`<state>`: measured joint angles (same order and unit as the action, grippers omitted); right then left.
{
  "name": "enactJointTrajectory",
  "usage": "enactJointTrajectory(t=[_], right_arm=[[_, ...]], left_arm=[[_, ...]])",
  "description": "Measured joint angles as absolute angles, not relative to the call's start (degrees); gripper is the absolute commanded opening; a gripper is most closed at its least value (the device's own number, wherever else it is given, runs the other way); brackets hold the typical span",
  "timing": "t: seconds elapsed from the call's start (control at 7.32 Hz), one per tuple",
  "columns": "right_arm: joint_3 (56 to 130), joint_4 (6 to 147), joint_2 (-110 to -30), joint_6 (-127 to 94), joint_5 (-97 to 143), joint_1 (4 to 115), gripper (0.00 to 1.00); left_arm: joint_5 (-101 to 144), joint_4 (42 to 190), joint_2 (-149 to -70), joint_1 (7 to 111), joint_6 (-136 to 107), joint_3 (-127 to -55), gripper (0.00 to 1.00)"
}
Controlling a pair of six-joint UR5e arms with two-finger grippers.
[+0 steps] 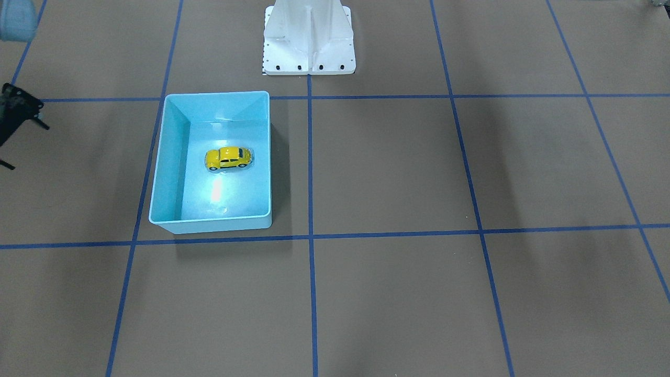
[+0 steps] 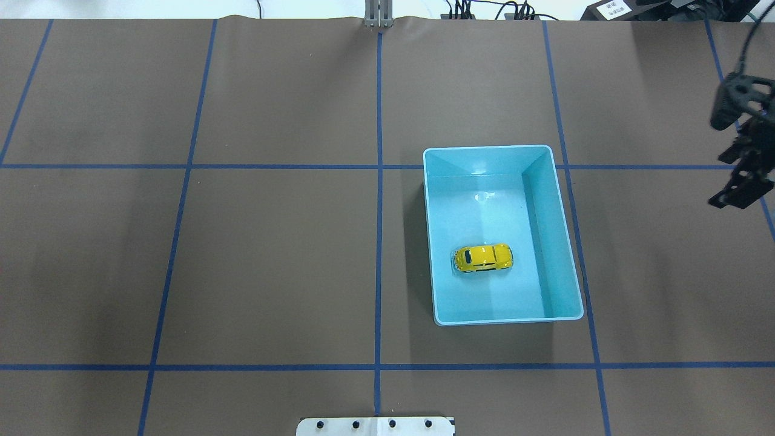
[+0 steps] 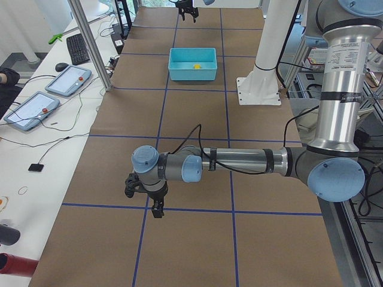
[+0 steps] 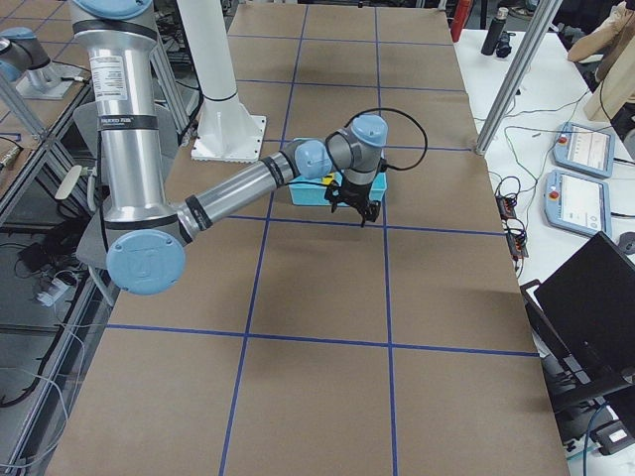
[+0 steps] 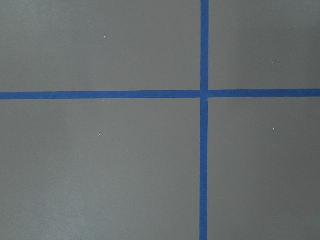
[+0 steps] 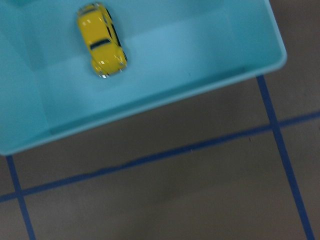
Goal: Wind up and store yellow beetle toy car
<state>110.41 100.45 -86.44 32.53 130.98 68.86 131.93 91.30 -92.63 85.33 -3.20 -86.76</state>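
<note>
The yellow beetle toy car (image 1: 228,158) lies on its wheels inside the light blue bin (image 1: 209,94), free of both grippers. It also shows in the overhead view (image 2: 483,258) and the right wrist view (image 6: 101,46). My right gripper (image 2: 740,192) hangs above the table well off to the bin's (image 2: 487,148) right, empty, its fingers apart. In the front view it shows at the left edge (image 1: 29,146). My left gripper (image 3: 157,209) shows only in the exterior left view, low over bare table far from the bin; it is open.
A white post stands behind the bin. Blue tape lines (image 2: 378,181) divide the brown table mat. The left wrist view holds only mat and a tape crossing (image 5: 204,93). Tablets and cables lie on a side desk (image 3: 48,101).
</note>
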Motion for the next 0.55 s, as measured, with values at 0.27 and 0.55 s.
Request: enactJointTrajectory(t=[0.27,0.55], right_arm=[[102.06,100.47,-87.69,30.86,130.83,78.43,1.0],[96.14,100.09,-88.27,27.77,130.64,84.83,1.0]], left_arm=[[131.93,91.19,-92.9,84.63,-3.21,-86.41,1.0],[131.98,91.2,-93.19,84.27,-3.24,-86.19,1.0]])
